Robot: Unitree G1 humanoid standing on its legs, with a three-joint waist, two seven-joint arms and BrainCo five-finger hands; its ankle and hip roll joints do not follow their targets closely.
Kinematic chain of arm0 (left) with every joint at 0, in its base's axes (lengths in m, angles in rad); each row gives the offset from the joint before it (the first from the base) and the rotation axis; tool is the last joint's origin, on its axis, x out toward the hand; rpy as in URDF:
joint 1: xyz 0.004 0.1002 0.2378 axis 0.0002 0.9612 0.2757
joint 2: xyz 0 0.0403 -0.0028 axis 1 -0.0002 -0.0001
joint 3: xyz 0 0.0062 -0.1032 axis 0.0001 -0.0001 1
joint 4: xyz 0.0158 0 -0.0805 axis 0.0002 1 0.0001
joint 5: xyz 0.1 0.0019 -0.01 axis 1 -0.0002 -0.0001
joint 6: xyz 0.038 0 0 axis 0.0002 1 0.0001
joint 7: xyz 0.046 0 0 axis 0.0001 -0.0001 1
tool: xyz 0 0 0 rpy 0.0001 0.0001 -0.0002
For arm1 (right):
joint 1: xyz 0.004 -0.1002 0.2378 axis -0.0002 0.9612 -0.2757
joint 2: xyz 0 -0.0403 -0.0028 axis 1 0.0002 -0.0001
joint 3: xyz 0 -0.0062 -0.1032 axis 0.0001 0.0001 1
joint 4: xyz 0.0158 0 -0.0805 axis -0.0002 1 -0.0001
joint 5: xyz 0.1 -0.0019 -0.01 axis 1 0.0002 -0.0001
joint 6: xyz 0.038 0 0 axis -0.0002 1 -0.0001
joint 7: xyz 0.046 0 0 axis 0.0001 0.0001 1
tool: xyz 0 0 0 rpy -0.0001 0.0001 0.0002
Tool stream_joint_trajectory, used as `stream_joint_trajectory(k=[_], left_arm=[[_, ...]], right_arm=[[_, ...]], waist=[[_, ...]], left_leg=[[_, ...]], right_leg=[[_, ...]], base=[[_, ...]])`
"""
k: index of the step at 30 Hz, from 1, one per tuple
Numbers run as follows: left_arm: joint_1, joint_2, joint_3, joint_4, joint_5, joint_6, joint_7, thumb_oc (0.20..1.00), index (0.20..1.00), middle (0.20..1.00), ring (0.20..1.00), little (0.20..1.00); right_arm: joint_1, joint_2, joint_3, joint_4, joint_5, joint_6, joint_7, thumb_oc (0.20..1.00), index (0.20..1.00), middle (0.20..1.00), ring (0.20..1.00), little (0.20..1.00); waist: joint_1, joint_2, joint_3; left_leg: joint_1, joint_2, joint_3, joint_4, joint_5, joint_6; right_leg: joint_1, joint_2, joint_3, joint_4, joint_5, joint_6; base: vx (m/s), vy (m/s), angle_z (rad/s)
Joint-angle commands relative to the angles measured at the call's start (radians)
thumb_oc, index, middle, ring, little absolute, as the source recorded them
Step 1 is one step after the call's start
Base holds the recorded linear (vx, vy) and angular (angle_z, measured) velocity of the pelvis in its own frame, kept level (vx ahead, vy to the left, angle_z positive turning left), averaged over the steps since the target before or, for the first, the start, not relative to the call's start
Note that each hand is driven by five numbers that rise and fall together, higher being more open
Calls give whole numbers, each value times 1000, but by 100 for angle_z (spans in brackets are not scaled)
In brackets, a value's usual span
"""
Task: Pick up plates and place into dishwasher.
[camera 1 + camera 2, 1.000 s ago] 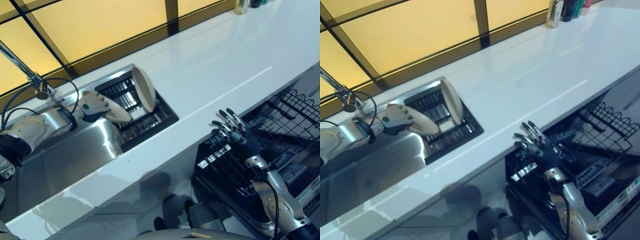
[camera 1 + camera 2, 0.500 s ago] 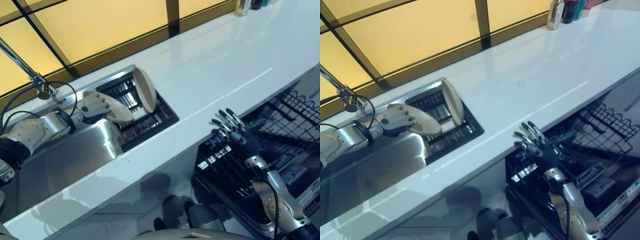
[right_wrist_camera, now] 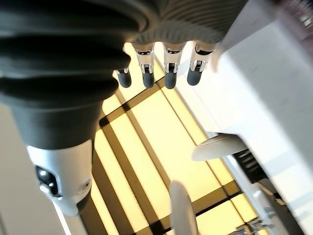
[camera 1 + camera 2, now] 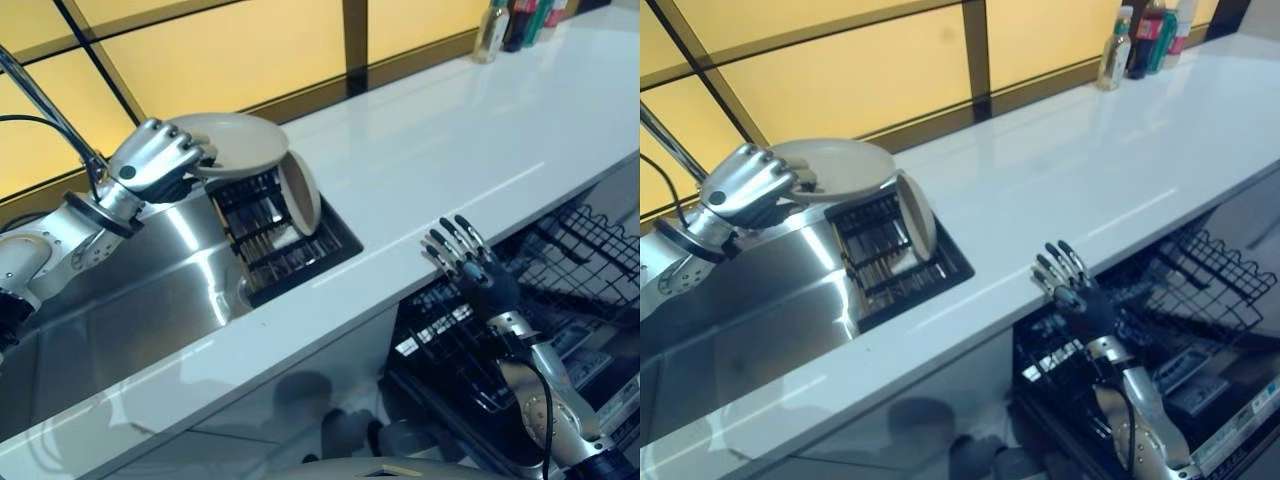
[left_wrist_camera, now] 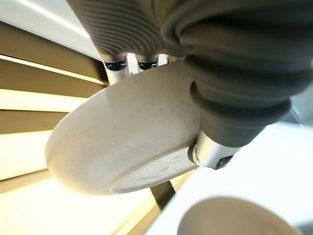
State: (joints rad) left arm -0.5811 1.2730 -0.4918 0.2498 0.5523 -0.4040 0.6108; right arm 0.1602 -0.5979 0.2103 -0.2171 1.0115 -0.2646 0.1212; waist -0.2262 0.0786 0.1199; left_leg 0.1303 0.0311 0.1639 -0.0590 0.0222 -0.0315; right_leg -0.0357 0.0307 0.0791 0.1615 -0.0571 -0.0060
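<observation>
1. Left hand (image 4: 150, 160) at 10 o'clock, fingers curled on the rim of a beige plate (image 4: 232, 144), held flat above the sink rack (image 4: 265, 225).
2. Second plate (image 4: 300, 192) stands on edge in the rack.
3. Right hand (image 4: 470, 262) at 4 o'clock, fingers spread, empty, over the dishwasher basket (image 4: 470, 335).
4. Risk: an edge-only grip could slip during the swing across the table (image 4: 450, 130), and the plate would drop.

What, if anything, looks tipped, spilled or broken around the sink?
Nothing stands out. The left hand holds one plate above the sink, the other plate stands on edge in the rack, and the right hand is open by the dishwasher basket.
</observation>
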Motion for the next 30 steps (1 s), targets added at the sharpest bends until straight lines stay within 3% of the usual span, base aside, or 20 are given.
stream_joint_trajectory(k=[1, 7, 9, 16, 21, 22, 24, 26, 28, 30], left_arm=[[83, -33, 209, -35, -234, -46, -16, 200, 200, 200, 200, 200], [229, -236, 405, -162, -535, -118, -216, 200, 200, 200, 200, 200], [286, -347, 446, -230, -628, -128, -290, 200, 200, 200, 200, 200], [361, -544, 453, -371, -803, -115, -459, 200, 200, 200, 200, 200], [315, -646, 359, -428, -972, -15, -589, 200, 200, 200, 200, 200], [312, -651, 354, -430, -982, -9, -598, 200, 200, 200, 200, 200], [297, -700, 298, -457, -1114, 59, -672, 200, 200, 200, 200, 200], [297, -750, 278, -448, -1204, 89, -735, 200, 200, 200, 200, 200], [298, -784, 253, -444, -1292, 106, -779, 200, 200, 200, 200, 200], [318, -840, 218, -465, -1425, 163, -846, 200, 200, 200, 200, 200]], right_arm=[[-7, 32, 19, -47, -40, -96, -14, 1000, 1000, 1000, 1000, 1000], [-20, 71, -4, -47, -137, -152, -97, 1000, 1000, 1000, 1000, 1000], [-26, 101, -33, -36, -188, -174, -126, 1000, 1000, 1000, 1000, 1000], [-74, 80, -152, -38, -417, -206, -239, 1000, 1000, 1000, 1000, 1000], [-201, -19, -178, -34, -577, -199, -278, 1000, 1000, 1000, 1000, 1000], [-209, -26, -177, -33, -575, -196, -273, 1000, 1000, 1000, 1000, 1000], [-286, -53, -153, -23, -359, -127, -155, 1000, 1000, 1000, 1000, 1000], [-311, -17, -132, 3, -232, -72, -55, 1000, 1000, 1000, 1000, 1000], [-325, 8, -108, 19, -186, -40, 10, 1000, 1000, 1000, 1000, 1000], [-318, 33, -69, -10, -134, 34, 65, 1000, 1000, 1000, 1000, 1000]], waist=[[30, -34, -79], [50, -46, -96], [62, -51, -101], [77, -62, -106], [89, -67, -95], [90, -67, -93], [96, -72, -92], [99, -74, -92], [100, -76, -91], [100, -76, -92]], left_leg=[[-73, 5, -28, 55, -34, 10], [-70, 1, -45, 44, -32, 9], [-68, -3, -58, 39, -32, 9], [-67, -13, -73, 30, -38, 15], [-69, -23, -79, 32, -49, 24], [-68, -23, -79, 32, -50, 24], [-68, -26, -76, 32, -55, 27], [-71, -26, -75, 35, -57, 29], [-73, -27, -73, 36, -58, 31], [-75, -26, -70, 39, -61, 36]], right_leg=[[35, -75, -21, -74, 20, 138], [41, -72, -33, -89, 24, 134], [45, -70, -38, -94, 26, 131], [46, -70, -43, -104, 34, 128], [41, -75, -41, -99, 37, 132], [41, -76, -41, -99, 38, 132], [37, -79, -41, -97, 39, 133], [35, -82, -44, -95, 40, 133], [33, -83, -44, -94, 42, 134], [26, -85, -42, -87, 40, 134]], base=[[-113, 19, 12], [-109, 14, 8], [-103, 19, 12], [-79, 16, 6], [-58, 5, -2], [-42, 3, -3], [-44, 1, -1], [0, 0, 0], [0, 0, 0], [0, 0, 0]])
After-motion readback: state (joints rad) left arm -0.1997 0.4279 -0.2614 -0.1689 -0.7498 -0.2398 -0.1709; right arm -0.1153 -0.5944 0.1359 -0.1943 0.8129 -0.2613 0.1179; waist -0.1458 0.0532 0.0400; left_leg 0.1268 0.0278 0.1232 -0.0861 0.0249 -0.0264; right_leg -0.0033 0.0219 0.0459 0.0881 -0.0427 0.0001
